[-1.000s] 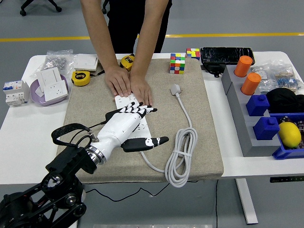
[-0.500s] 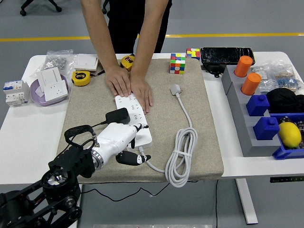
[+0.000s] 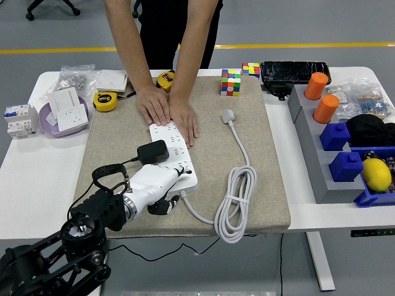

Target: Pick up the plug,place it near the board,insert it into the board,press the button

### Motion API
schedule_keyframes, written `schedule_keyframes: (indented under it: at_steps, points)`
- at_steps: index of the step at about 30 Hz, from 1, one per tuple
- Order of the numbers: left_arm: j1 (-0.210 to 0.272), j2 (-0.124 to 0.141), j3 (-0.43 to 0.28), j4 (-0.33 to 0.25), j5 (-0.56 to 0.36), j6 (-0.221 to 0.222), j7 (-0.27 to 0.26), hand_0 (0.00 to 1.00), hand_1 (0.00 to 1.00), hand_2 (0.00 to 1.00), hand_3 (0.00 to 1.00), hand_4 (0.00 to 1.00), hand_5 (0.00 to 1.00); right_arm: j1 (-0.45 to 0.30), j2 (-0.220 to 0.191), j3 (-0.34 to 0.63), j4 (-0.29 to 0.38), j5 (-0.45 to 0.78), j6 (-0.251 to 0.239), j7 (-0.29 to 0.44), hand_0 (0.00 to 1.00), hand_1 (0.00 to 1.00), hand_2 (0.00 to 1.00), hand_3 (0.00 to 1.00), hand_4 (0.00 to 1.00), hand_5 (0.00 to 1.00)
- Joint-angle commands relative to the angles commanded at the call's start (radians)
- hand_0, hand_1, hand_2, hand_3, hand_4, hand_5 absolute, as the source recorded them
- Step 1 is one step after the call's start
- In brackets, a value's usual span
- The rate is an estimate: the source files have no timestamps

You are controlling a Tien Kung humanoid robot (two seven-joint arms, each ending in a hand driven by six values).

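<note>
A white power strip (image 3: 180,150) lies on the tan mat (image 3: 247,92). A black plug (image 3: 152,152) with a black cord sits on the strip's left side, apparently inserted. The person's two hands (image 3: 166,111) press flat on the strip's far end. My left hand (image 3: 171,187), white with black fingertips, rests at the strip's near end with its fingers curled and nothing held. One fingertip (image 3: 181,173) touches the strip's near end. The strip's own white cable (image 3: 236,206) lies coiled to the right, its white plug (image 3: 229,115) loose on the mat.
Two colour cubes (image 3: 231,81) and a black case (image 3: 294,71) stand at the back. Tape measures (image 3: 105,102) and a purple bowl (image 3: 44,117) of sockets are at the left. Grey bins (image 3: 308,129) with orange cylinders, blue blocks and a lemon (image 3: 376,174) fill the right.
My left hand drew back towards the near left and its spread fingers curled in. That uncovered the black plug on the strip. The person's hands stayed put.
</note>
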Motion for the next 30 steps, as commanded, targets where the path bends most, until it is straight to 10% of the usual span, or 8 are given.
schedule_keyframes:
  at_steps: [30]
  points:
    - [0.006,0.001,-0.025,0.057,0.0,0.017,-0.023,0.169,0.063,0.154,0.829,0.492,0.003,-0.002,0.0,-0.001,0.0,-0.002,0.0,-0.001,0.894,0.735,0.722,0.743,0.998,0.692]
